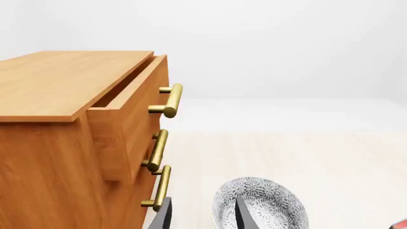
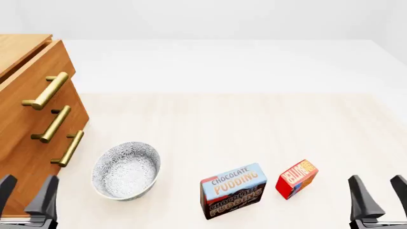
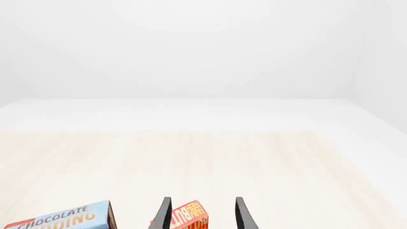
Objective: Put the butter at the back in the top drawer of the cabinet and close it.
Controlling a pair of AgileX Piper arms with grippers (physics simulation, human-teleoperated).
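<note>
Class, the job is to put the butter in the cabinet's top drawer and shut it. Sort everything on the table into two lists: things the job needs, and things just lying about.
Needed for the job:
butter
top drawer, already slightly open
cabinet

Just lying about:
patterned bowl
Chocolate Pudding box

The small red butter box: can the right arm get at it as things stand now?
Probably yes. The small red butter box lies on the table just ahead of the open right gripper, with nothing between them; the blue-and-brown pudding box stands to its left.
</note>
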